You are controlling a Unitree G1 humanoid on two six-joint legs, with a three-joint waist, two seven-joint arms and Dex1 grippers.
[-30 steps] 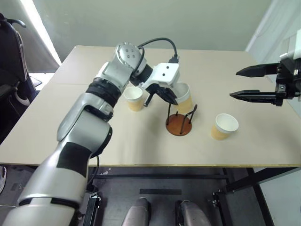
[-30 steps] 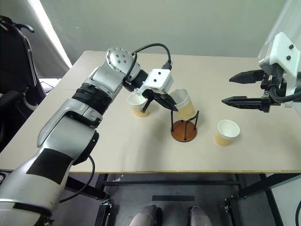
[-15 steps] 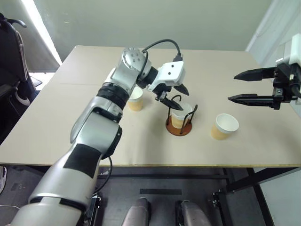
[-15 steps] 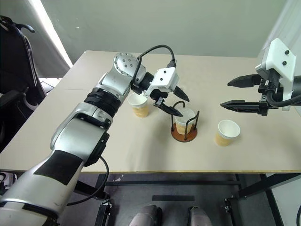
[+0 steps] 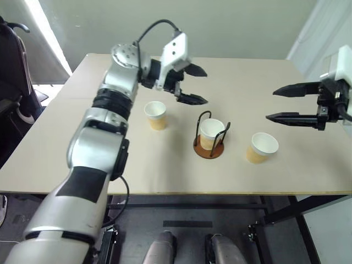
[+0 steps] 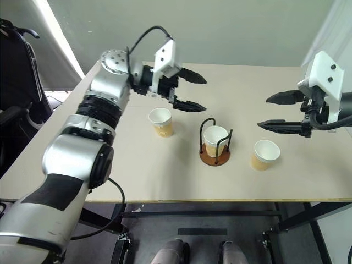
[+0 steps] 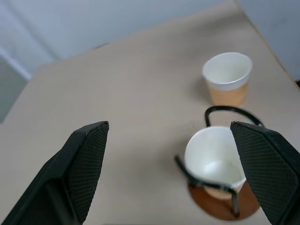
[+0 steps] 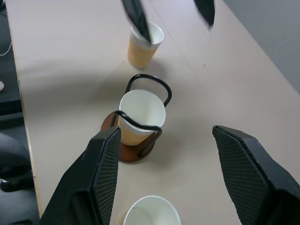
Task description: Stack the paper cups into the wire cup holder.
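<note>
One paper cup (image 5: 212, 132) stands upright inside the wire cup holder (image 6: 214, 158) at the table's middle. A second paper cup (image 5: 155, 114) stands to its left and a third (image 5: 262, 147) to its right, both upright on the table. My left gripper (image 5: 204, 86) hovers open and empty above the table, behind and left of the holder, over the left cup's far side. My right gripper (image 5: 271, 105) hangs open and empty in the air, above and just beyond the right cup. In the left wrist view the cup in the holder (image 7: 213, 159) lies between my two fingers.
The beige table (image 5: 82, 148) has bare surface on its left half and along the front edge. A dark chair (image 5: 11, 82) stands off the table's left side.
My left gripper let go of the cup, which now stands in the holder. It opened wide, rose and drew back toward the far left. The right gripper has stayed put.
</note>
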